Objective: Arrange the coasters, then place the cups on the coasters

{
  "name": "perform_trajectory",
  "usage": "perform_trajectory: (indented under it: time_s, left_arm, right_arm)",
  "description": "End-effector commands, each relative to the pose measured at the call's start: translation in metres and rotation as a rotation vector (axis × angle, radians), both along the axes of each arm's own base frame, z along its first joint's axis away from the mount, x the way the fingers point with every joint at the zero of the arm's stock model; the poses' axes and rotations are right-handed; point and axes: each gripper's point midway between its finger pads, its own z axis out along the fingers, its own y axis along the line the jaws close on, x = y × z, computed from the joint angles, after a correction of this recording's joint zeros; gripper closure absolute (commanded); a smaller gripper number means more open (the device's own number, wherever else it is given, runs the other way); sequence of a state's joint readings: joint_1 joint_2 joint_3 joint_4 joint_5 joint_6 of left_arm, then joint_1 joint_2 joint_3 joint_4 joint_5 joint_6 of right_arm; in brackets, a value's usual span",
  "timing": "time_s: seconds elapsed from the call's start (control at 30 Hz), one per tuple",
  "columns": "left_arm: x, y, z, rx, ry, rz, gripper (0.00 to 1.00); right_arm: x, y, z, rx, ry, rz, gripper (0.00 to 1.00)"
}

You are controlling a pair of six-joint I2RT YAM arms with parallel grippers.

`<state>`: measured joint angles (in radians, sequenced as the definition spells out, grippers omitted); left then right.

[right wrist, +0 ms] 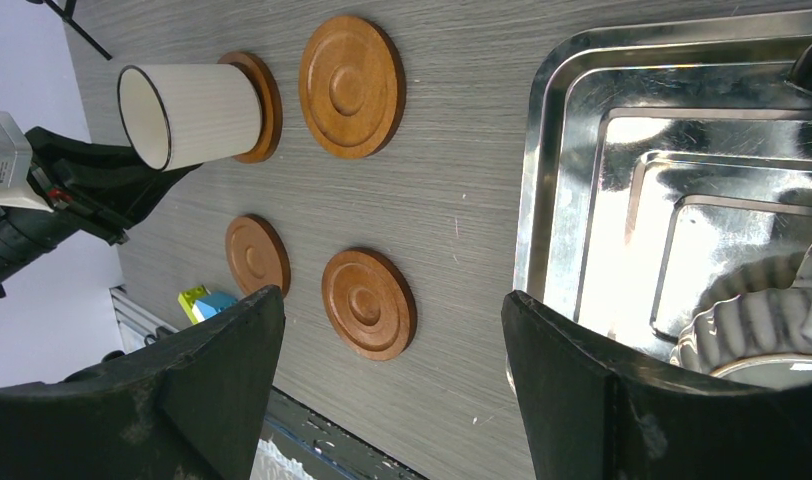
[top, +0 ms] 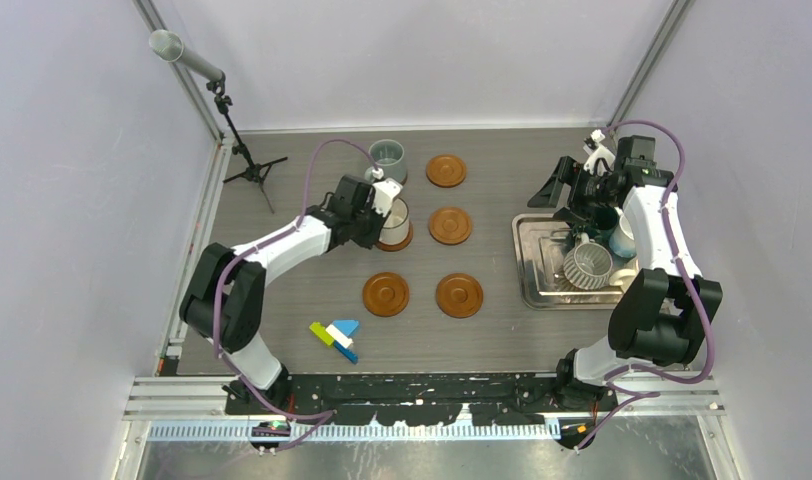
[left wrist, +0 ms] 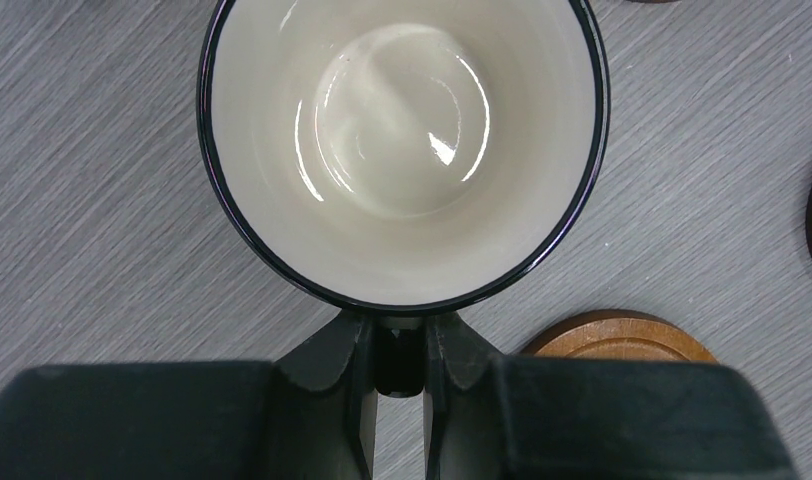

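Desk (top: 502,330) of grey wood grain carries a steel tray (top: 522,262) at its right edge, holding a ribbed mug (top: 587,265) among other cups (top: 623,238). Right gripper (right wrist: 392,305) hangs over the tray's left rim, jaws wide apart, nothing between them. Left gripper (left wrist: 404,345) is clamped on the handle of a dark-rimmed white mug (left wrist: 402,150), positioned at a coaster (right wrist: 267,105) near mid-desk; contact undetermined. Grey-blue mug (top: 388,157) stands toward the far edge. Four bare coasters (top: 450,225) lie apart, right of and nearer than these. Coloured blocks (top: 337,335) sit near the front edge.
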<state>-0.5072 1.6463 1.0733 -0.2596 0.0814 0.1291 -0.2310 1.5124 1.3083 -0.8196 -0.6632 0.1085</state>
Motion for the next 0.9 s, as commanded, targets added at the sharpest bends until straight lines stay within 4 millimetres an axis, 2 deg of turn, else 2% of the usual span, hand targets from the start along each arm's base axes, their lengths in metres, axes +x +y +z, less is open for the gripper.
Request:
perform_trajectory:
  time_s: [0.0,0.4,0.57,0.67,0.73,0.83,0.87]
  left_arm:
    - [0.030,-0.018,0.041,-0.094,-0.118,0.002,1.00]
    - [0.025,-0.015,0.040,-0.070,-0.082,0.004,0.71]
    - [0.021,-0.012,0.041,-0.064,-0.079,0.003,0.54]
    - [0.018,-0.010,0.049,-0.060,-0.079,-0.002,0.43]
    - [0.013,-0.009,0.060,-0.053,-0.074,-0.020,0.33]
    - [0.004,-0.006,0.076,-0.049,-0.078,-0.050,0.02]
    - [0.001,-0.005,0.081,-0.047,-0.083,-0.061,0.01]
  right_arm:
    - [0.002,0.002,0.003,-0.009,-0.029,0.019,0.16]
    - [0.001,0.002,0.005,-0.009,-0.032,0.024,0.16]
    - [0.000,0.002,0.007,-0.014,-0.037,0.031,0.16]
    - [-0.004,0.001,0.007,-0.031,-0.042,0.047,0.16]
    - [-0.007,-0.001,0.007,-0.061,-0.044,0.064,0.16]
    - [-0.015,-0.010,0.007,-0.142,-0.044,0.090,0.16]
    - [-0.016,-0.016,0.007,-0.181,-0.045,0.096,0.16]
